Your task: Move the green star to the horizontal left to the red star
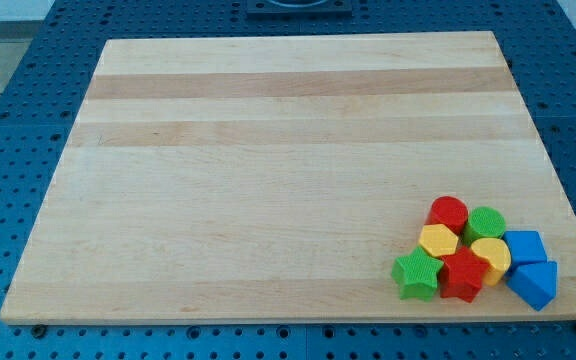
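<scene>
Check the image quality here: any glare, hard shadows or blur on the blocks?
Camera view: even, soft light; faint sheen on the wooden board, no hard glare. Green star and red star slightly soft-edged, with only small shadows under the cluster. My tip isn't in view.

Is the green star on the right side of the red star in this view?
No, the green star lies directly to the view's left of the red star, touching it.
</scene>
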Motion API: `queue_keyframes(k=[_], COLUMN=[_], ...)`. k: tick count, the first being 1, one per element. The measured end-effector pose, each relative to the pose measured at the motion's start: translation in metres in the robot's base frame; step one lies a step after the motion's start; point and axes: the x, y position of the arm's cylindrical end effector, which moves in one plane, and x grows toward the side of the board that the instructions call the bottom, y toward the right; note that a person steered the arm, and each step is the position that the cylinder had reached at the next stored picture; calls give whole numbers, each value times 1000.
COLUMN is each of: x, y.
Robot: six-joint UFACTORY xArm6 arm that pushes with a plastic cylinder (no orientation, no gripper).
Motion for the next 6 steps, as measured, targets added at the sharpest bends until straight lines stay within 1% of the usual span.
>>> queue_keyframes(k=[1,2,3,5,6], x=[0,0,2,-17,-17], y=[-45,-112,-140,-215,-223])
